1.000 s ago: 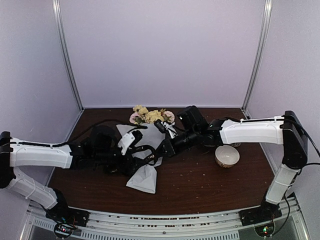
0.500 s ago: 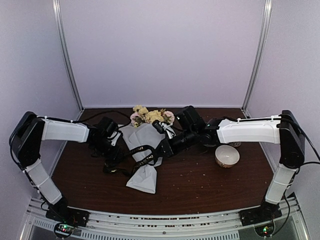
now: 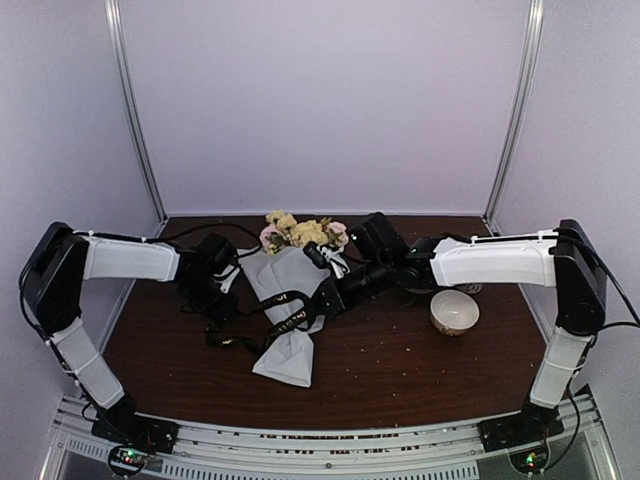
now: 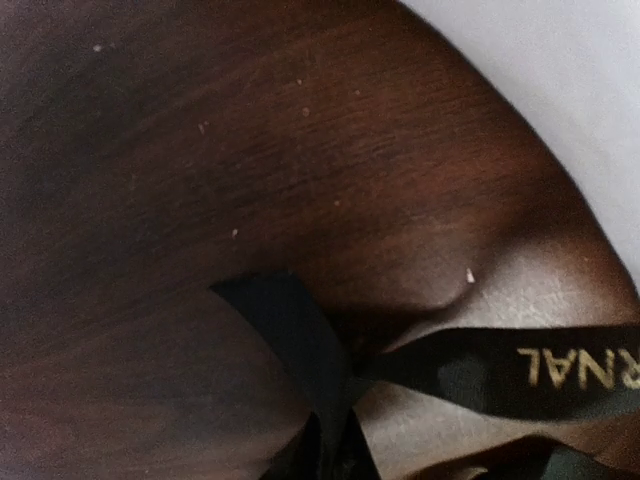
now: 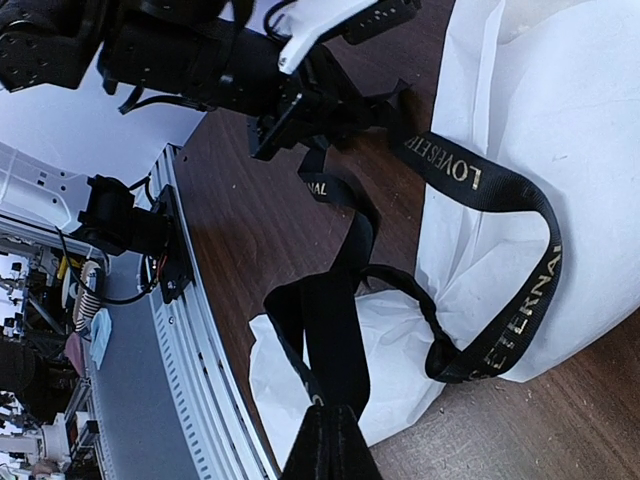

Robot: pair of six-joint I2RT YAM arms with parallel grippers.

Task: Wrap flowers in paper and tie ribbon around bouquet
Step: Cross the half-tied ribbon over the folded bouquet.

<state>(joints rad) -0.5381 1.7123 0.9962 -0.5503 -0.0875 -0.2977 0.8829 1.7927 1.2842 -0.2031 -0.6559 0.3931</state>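
The bouquet lies on the dark table: yellow and pink flowers (image 3: pixel 300 232) at the far end, the white paper (image 3: pixel 285 280) (image 5: pixel 560 180) coned round the stems and pinched near its base. The black lettered ribbon (image 3: pixel 290 318) (image 5: pixel 480 190) (image 4: pixel 560 372) loops round that pinch. My left gripper (image 3: pixel 228 303) (image 4: pixel 336 455) (image 5: pixel 300 112) sits left of the paper, shut on one stretch of ribbon, its fingers barely in its own view. My right gripper (image 3: pixel 323 300) (image 5: pixel 330 445) hovers over the paper, shut on the other ribbon end, which hangs slack from its fingertips.
A white bowl (image 3: pixel 455 312) stands right of the bouquet, under the right forearm. Small crumbs dot the wood. The metal rail (image 3: pixel 320 440) (image 5: pixel 190 330) runs along the table's near edge. Walls close in the back and sides.
The left arm folded back from a low outstretched pose and its gripper, open half a second ago, has shut on the ribbon. The right arm has barely moved.
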